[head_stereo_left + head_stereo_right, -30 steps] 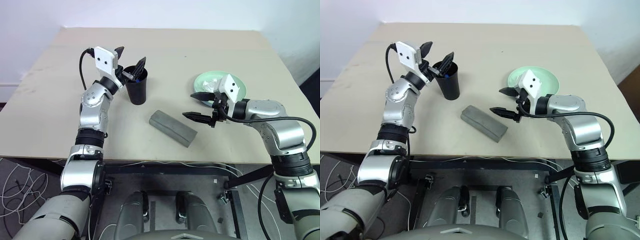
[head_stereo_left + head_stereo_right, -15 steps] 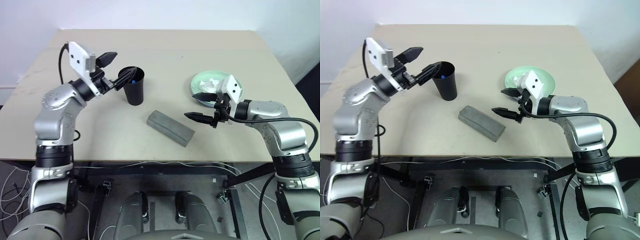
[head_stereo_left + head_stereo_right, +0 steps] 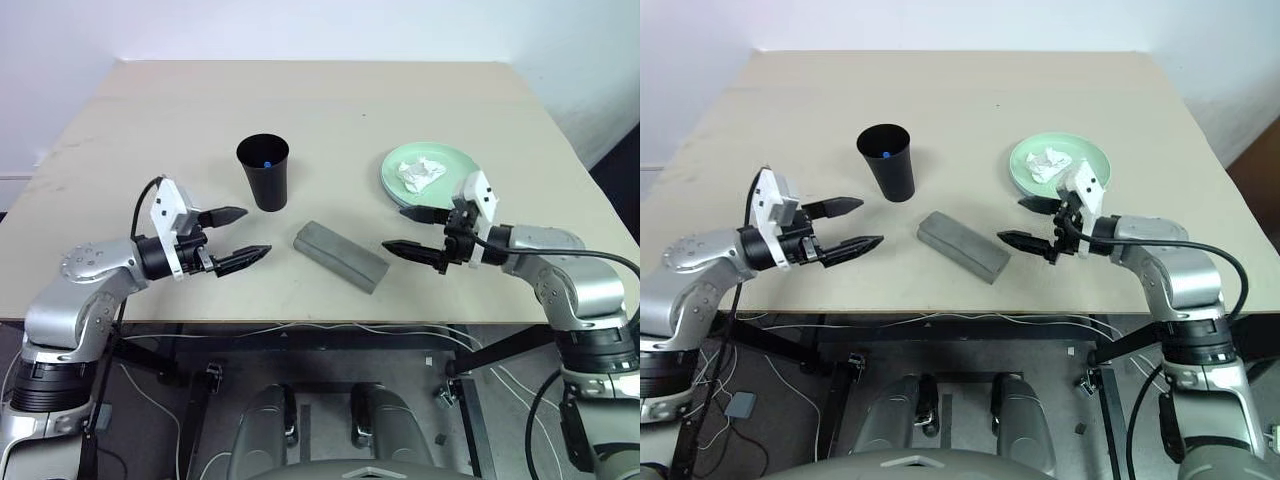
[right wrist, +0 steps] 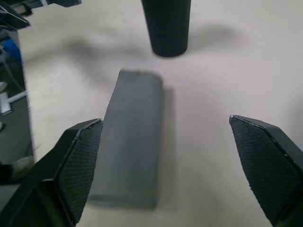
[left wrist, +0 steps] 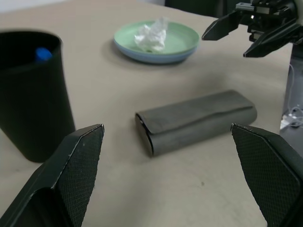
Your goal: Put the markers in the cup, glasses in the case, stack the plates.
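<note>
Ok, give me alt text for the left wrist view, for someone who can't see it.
A closed grey case lies on the beige table between the open left gripper's black fingers. A black cup showing a blue marker cap stands beside it; beyond are stacked plates holding crumpled paper and the open right gripper.

Grey case [image 3: 342,256] shut, between black cup [image 3: 264,172] and stacked plates [image 3: 455,162].

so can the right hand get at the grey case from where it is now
Probably yes. The right hand is open and empty, beside the closed case, with bare table between them.
</note>
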`<state>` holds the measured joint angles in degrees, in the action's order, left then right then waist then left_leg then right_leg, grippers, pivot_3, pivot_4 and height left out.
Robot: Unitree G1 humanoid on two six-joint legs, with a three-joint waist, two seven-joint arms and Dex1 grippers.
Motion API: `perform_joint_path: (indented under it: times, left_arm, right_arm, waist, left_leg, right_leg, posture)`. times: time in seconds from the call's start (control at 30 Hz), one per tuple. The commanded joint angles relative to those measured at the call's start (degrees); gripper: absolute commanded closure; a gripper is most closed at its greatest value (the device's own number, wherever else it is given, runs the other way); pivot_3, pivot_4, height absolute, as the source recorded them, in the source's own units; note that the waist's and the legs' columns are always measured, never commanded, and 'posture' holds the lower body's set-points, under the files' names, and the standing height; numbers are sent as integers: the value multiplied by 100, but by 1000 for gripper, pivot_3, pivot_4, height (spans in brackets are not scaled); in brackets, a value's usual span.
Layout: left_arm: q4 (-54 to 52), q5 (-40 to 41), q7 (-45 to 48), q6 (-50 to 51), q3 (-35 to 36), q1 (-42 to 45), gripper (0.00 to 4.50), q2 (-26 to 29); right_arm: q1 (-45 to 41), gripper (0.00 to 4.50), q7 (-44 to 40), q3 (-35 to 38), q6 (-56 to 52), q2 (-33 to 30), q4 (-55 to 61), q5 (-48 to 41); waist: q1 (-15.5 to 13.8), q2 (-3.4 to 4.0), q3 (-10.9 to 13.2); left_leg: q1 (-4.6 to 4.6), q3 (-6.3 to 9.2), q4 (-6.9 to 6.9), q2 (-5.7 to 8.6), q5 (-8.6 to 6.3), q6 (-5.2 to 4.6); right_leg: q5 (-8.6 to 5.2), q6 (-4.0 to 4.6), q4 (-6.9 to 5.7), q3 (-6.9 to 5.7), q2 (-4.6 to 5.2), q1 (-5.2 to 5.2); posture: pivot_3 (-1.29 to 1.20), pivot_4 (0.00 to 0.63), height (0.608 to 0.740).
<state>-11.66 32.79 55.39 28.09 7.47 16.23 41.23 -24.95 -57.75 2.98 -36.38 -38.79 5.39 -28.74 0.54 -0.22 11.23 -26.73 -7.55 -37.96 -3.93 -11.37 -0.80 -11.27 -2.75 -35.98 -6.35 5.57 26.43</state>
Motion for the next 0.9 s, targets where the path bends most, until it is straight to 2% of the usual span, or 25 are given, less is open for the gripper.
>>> perform_joint_path:
  times: [0.03, 0.27, 0.53, 0.73, 0.9]
  left_arm:
    - [88, -128, 82, -307, 35, -47, 0, -44]
    - [476, -666, -72, -954, -86, 117, 0, -264]
    - [898, -927, -301, -1161, -185, 299, 0, -576]
    - [1327, -888, -394, -1152, -138, 796, 0, -782]
    - [1413, -931, -397, -1217, -188, 855, 0, -877]
  right_arm:
    - [52, 31, -8, 210, -106, -120, 495, -263]
    - [169, 31, 68, 421, 71, -22, 543, -474]
    - [-184, 31, 323, 132, 443, 342, 183, -178]
    - [-455, 31, 275, 78, 818, 430, -158, -8]
    - [-394, 31, 239, 87, 896, 424, -184, -21]
  waist:
    - [13, 0, 0]
    - [-2, 0, 0]
    - [8, 0, 0]
    - [-17, 0, -1]
    - [3, -1, -1]
  left_leg:
    - [-1, 0, 3, 0, 0, 0]
    - [-1, 1, 5, -3, 0, 1]
    - [-4, -14, 50, 2, -1, -2]
    - [0, -17, 49, 7, 2, -4]
    - [1, -17, 44, 8, 2, -4]
  right_leg:
    - [0, 0, 0, 0, 0, 3]
    - [1, -1, 6, -4, 1, 2]
    - [27, 10, 65, -7, 0, 4]
    - [28, 9, 63, -9, -3, -1]
    - [29, 8, 61, -9, -2, -6]
  posture:
    - [0, 150, 713]
    - [0, 150, 713]
    - [0, 150, 713]
    - [0, 150, 713]
    - [0, 150, 713]
